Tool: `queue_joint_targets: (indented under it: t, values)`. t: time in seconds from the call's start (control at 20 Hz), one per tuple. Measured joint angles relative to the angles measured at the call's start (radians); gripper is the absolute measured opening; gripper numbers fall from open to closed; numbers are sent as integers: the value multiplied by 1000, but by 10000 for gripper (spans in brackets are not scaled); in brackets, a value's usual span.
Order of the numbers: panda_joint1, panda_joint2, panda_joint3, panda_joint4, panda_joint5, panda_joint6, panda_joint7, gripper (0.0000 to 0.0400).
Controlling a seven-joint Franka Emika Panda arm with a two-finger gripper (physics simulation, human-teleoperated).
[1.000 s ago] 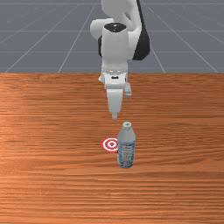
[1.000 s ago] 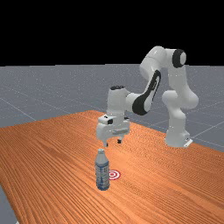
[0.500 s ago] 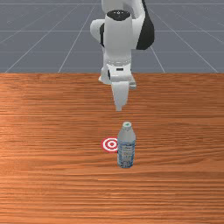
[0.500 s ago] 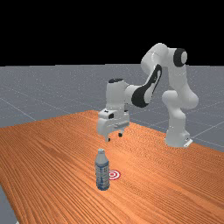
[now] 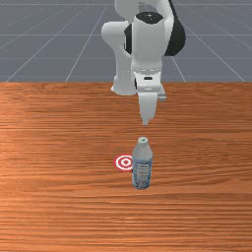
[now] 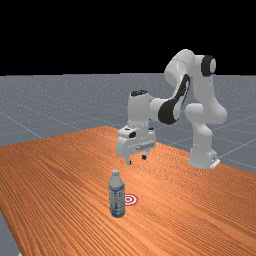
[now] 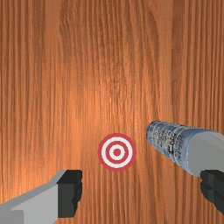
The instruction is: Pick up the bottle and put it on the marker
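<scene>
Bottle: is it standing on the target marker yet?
No, the bottle stands on the table beside the marker, with bare wood between them.

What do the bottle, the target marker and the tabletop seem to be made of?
The bottle looks like smooth plastic, judging by its pale moulded shoulder and blue printed label, though coated metal is possible. The tabletop seems to be wood with a slight sheen: streaky orange-brown grain. The marker looks flat, with crisp red and white rings; paint or sticker, I can't tell.
</scene>
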Motion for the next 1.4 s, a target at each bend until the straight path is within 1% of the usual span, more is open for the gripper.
queue_joint_targets:
  t: [0.15, 0.2, 0.35, 0.4, 0.55, 0.6, 0.75, 0.95, 1.0, 1.05, 1.15, 1.2, 1.25, 1.35, 1.4]
  values:
    - [1, -12, -3, 8, 1, -26, 24, 400]
    - [-5, -41, 2, -33, -6, 39, -27, 400]
    - [-6, -53, 3, -5, -2, -16, -30, 400]
    - [-12, -31, 11, 38, 0, -56, -87, 400]
    - [-18, 39, 16, 144, -2, -91, -131, 400]
    - [-19, 67, 16, 188, -4, -107, -133, 400]
    - [-13, 103, 7, 241, -3, -124, -81, 400]
    - [-18, 163, 12, 337, -6, -159, -119, 400]
    - [-13, 210, 7, 423, -2, -238, -86, 400]
    - [-13, 234, 6, 463, -1, -262, -87, 400]
    - [-11, 215, 1, 417, -3, -195, -65, 400]
    - [-14, 260, 6, 493, 0, -281, -86, 400]
    - [-13, 299, 7, 547, 1, -330, -87, 400]
    - [-14, 328, 7, 533, 1, -293, -88, 400]
    - [-14, 357, 7, 553, 2, -301, -88, 400]
